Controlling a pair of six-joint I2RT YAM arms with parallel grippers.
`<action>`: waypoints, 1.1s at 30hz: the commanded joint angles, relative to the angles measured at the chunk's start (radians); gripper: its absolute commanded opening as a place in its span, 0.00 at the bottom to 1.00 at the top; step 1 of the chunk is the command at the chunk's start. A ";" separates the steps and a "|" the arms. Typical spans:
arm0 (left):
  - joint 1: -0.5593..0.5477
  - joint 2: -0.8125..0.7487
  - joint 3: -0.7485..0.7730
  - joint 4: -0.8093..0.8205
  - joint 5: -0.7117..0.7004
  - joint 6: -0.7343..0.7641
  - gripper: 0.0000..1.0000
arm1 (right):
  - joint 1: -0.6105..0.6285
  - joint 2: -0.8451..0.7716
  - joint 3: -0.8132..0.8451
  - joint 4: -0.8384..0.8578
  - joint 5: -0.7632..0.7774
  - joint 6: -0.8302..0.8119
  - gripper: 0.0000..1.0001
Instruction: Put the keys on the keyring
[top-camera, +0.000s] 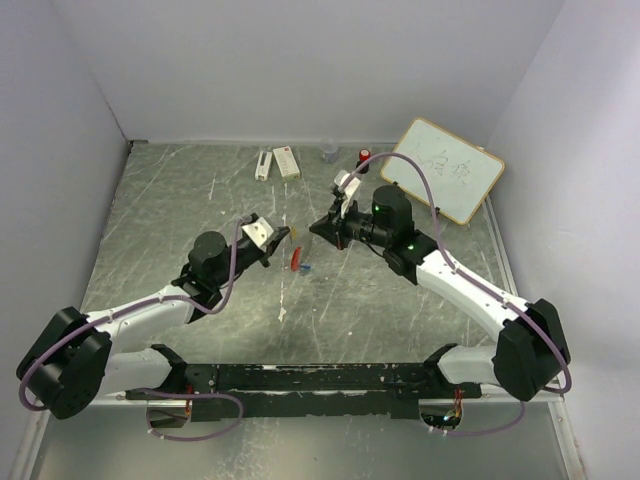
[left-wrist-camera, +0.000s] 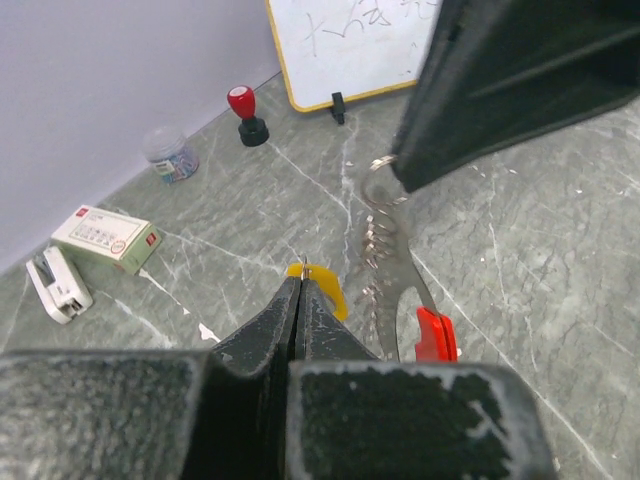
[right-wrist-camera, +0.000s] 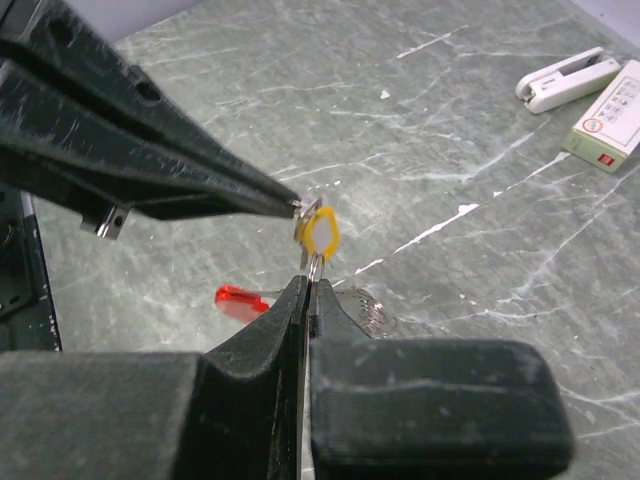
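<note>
My left gripper (top-camera: 284, 236) (left-wrist-camera: 300, 279) is shut, and the brass-yellow key (left-wrist-camera: 330, 290) (right-wrist-camera: 321, 232) sticks out of its tips. My right gripper (top-camera: 314, 229) (right-wrist-camera: 311, 283) faces it tip to tip and is shut on a thin grey wire, the keyring's loop (right-wrist-camera: 314, 262), just under the key. The keyring's red tag (top-camera: 297, 259) (left-wrist-camera: 435, 335) (right-wrist-camera: 240, 300) and blue tab (top-camera: 305, 268) hang between the grippers, well above the table. I cannot pick out the silvery-white key for sure.
At the back of the table are a white stapler (top-camera: 263, 165), a small box (top-camera: 286, 162), a clear jar (top-camera: 329, 152), a red-capped black stamp (top-camera: 364, 157) and a tilted whiteboard (top-camera: 441, 168). Walls close in the table on three sides.
</note>
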 joint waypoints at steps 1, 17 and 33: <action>-0.036 -0.009 0.008 0.040 0.026 0.112 0.07 | 0.009 0.013 0.065 0.013 0.040 0.025 0.00; -0.130 0.020 0.043 0.011 -0.074 0.262 0.07 | 0.027 0.056 0.103 -0.004 0.062 0.034 0.00; -0.186 0.026 0.049 0.036 -0.248 0.325 0.07 | 0.043 0.040 0.084 -0.017 0.070 0.032 0.00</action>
